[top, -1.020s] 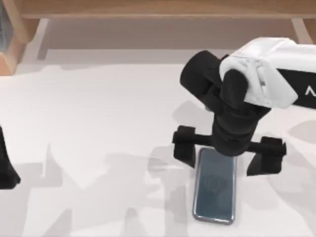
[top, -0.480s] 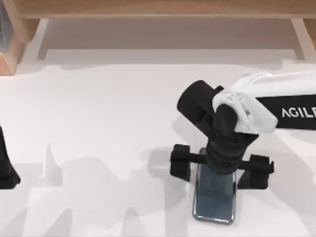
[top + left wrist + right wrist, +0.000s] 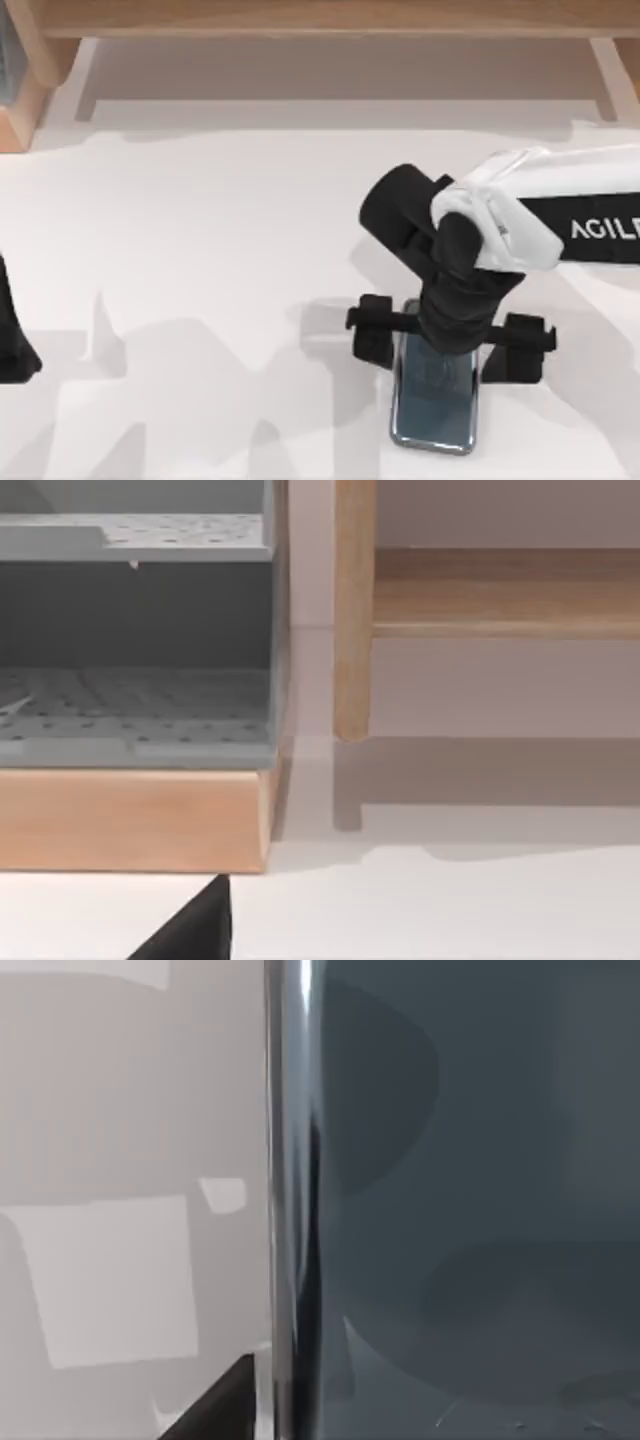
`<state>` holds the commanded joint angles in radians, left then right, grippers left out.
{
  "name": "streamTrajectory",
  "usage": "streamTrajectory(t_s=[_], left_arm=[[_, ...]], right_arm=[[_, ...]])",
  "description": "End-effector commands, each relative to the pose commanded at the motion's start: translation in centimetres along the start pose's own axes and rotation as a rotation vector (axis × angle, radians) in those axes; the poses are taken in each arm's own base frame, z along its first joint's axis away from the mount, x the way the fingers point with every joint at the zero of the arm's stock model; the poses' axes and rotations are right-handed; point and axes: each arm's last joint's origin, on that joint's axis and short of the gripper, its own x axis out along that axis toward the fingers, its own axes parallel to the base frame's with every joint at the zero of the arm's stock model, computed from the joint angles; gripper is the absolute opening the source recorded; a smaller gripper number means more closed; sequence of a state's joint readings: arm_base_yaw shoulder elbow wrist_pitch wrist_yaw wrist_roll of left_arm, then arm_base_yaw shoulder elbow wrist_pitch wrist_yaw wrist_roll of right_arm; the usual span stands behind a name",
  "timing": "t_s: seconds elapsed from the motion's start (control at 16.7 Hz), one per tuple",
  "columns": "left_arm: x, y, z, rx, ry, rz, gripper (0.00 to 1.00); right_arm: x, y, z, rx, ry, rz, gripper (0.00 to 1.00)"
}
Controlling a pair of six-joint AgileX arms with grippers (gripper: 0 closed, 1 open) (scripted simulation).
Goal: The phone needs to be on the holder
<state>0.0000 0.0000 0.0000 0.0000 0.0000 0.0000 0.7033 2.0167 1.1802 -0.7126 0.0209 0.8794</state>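
The phone (image 3: 434, 400) lies flat, face up, on the white table (image 3: 200, 250), toward its near right part; the right gripper (image 3: 450, 342) is positioned directly over the phone's far end, fingers spread wide, one finger on each side of the phone's long edges, neither seen touching it; the left arm (image 3: 12, 340) is parked well to the left of the phone.
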Motion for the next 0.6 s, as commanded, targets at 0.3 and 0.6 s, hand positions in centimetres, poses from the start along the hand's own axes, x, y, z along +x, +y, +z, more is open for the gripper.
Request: streamTrajectory(t_s=[0.3,0.6], left_arm=[[0.0,0.0,0.0,0.0,0.0,0.0,1.0],[0.0,0.0,0.0,0.0,0.0,0.0,1.0]], right_arm=[[0.0,0.0,0.0,0.0,0.0,0.0,0.32],[0.0,0.0,0.0,0.0,0.0,0.0,0.0]])
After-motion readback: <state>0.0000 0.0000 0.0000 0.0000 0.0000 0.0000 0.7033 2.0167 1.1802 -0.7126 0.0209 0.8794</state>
